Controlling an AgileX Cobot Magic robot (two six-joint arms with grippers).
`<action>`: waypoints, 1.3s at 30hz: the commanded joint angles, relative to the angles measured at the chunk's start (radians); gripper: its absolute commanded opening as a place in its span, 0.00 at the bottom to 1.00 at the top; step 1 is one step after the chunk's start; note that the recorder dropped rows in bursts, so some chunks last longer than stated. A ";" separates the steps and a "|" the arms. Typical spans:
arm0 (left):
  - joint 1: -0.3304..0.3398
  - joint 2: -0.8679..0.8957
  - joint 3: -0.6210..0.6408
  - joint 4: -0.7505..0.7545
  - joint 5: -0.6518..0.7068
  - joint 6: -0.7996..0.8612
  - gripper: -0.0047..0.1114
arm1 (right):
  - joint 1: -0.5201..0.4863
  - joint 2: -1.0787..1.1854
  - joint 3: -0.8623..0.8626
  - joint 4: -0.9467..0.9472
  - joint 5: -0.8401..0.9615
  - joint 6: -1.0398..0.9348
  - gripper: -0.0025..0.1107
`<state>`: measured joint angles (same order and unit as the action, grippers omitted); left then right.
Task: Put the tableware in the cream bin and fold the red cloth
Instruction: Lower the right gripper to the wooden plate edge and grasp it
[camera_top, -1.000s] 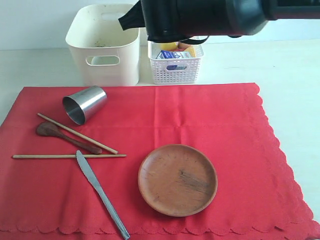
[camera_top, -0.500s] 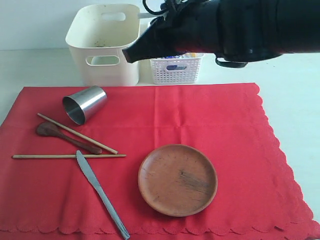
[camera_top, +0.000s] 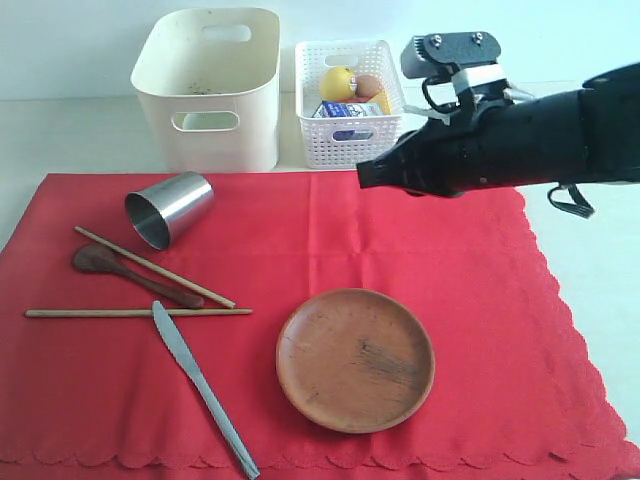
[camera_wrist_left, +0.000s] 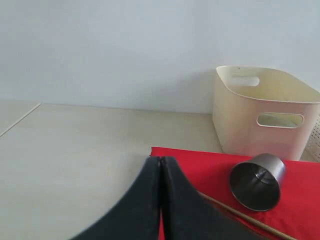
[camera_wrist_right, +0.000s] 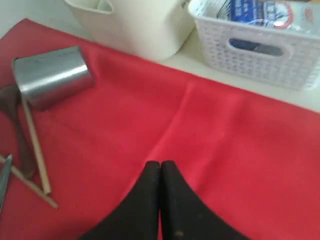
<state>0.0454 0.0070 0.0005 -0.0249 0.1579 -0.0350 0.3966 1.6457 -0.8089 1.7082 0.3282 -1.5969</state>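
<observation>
Dropped from before the bins, the right gripper (camera_top: 362, 178) now hovers clenched and empty over the red cloth (camera_top: 480, 300)'s far edge. The left gripper (camera_wrist_left: 160, 160), clenched too, hangs by the cloth's far-left corner. Steel cup (camera_top: 168, 208), chopsticks (camera_top: 140, 312), spoon (camera_top: 95, 259) and knife (camera_top: 200, 385) lie on the cloth's left side, left of the right gripper. The brown plate (camera_top: 355, 358) sits mid-cloth. The cream bin (camera_top: 255, 125) stands beyond the far edge.

You are looking at a pale, cream-toned table (camera_top: 70, 140), matt, with a faint wood grain. Behind it stands a plain wall (camera_top: 80, 40), whitish with a cool blue cast, and it meets the tabletop in a straight line. In the left wrist view you can make out a thin pale line (camera_wrist_left: 20, 119) slanting across the tabletop towards the wall. The light falls soft and even, and the shadows you see are weak.
</observation>
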 joint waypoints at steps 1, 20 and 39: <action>0.002 -0.007 -0.001 -0.002 -0.006 0.003 0.05 | -0.033 -0.005 0.034 -0.176 0.068 0.146 0.02; 0.002 -0.007 -0.001 -0.002 -0.006 0.003 0.05 | -0.030 0.042 0.054 -0.629 0.132 0.578 0.45; 0.002 -0.007 -0.001 -0.002 -0.006 0.003 0.05 | -0.030 0.225 0.054 -0.654 0.199 0.498 0.38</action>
<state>0.0454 0.0070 0.0005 -0.0249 0.1579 -0.0350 0.3700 1.8513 -0.7601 1.0613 0.5212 -1.0870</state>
